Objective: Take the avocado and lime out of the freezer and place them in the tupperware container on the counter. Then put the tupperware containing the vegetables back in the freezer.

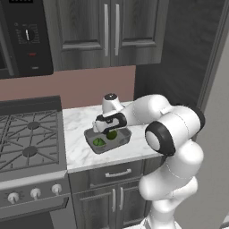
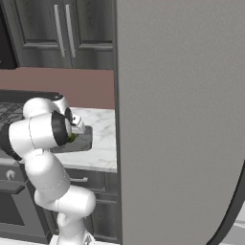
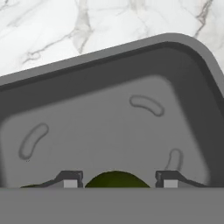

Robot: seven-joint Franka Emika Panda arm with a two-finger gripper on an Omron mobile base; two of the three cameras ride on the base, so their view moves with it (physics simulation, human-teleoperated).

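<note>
A: Where is the gripper (image 1: 108, 130) sitting right now?

B: It is hanging just over the tupperware container (image 1: 124, 139) on the marble counter (image 1: 78, 123), beside the gas stove (image 1: 27, 136). From the hand view the two dark fingertips (image 3: 70, 180) are standing apart, with a rounded dark green fruit (image 3: 116, 180) showing between them at the bottom edge.

A: Are the jaws gripping that fruit?

B: They are standing partly open, and the fruit is sitting in the gap, but whether the pads are pressing on it I cannot tell. In the left base view that green fruit (image 1: 112, 134) is showing right under the hand, inside the tub.

A: And the other vegetable?

B: A second green fruit (image 1: 98, 142) is lying in the container too, toward its stove-side end, apart from the first one.

A: How is the tub looking up close?

B: Its grey floor (image 3: 100, 131) is showing shallow oval dimples, and its rounded rim (image 3: 175, 39) is lying against the white veined marble (image 3: 65, 26).

A: Where is the freezer?

B: Its big flat grey door (image 2: 177, 119) is standing open to the right of the counter, and in the right base view the dark curved handle (image 2: 232, 210) is showing at its lower corner. Dark wood-grain cabinets (image 1: 107, 31) are hanging above the counter.
</note>
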